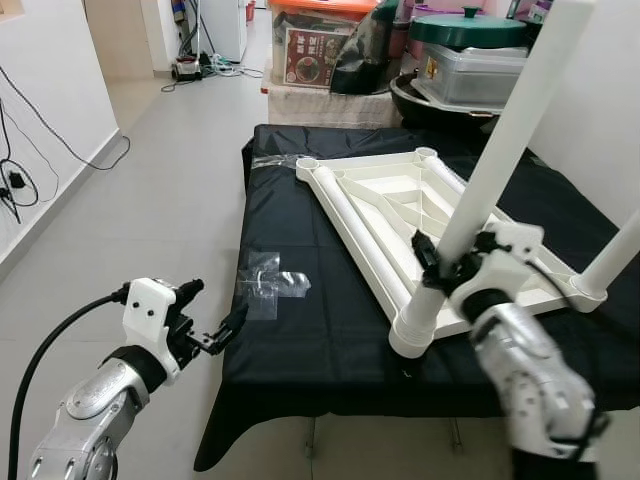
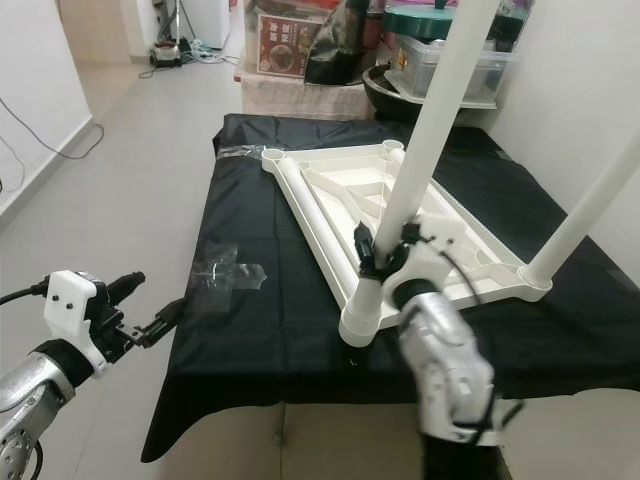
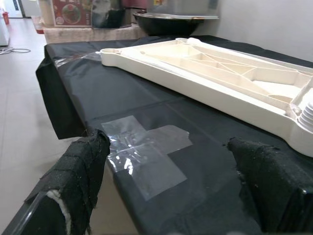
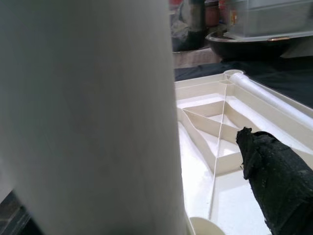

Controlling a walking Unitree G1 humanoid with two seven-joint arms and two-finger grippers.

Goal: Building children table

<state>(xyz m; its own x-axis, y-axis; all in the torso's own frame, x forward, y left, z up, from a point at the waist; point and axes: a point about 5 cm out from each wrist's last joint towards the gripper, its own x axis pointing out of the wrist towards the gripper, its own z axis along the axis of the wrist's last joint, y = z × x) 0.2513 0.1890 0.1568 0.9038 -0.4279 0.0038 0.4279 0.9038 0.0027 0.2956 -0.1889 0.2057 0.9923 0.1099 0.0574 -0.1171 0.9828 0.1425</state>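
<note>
- Two legs stand upright in the upturned tabletop [image 1: 400, 205], which lies on the black-covered counter [image 1: 300, 340]; the near-corner leg [image 1: 500, 150] and a second leg [image 1: 615, 255] at the right corner.
- Right gripper [image 1: 445, 265]: fingers open around the near-corner leg just above its socket [image 1: 412, 335]; seating appears in progress.
- Left gripper [image 1: 215, 335]: fingers spread, empty, beyond the counter's near-left edge, well apart from the tabletop.
- Remaining, by judgement: the two far sockets [image 1: 305, 162] look unfilled.

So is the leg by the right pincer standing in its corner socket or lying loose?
Standing. The leg rises from the corner socket of the upturned tabletop, leaning slightly, right pincer around its base.
</note>
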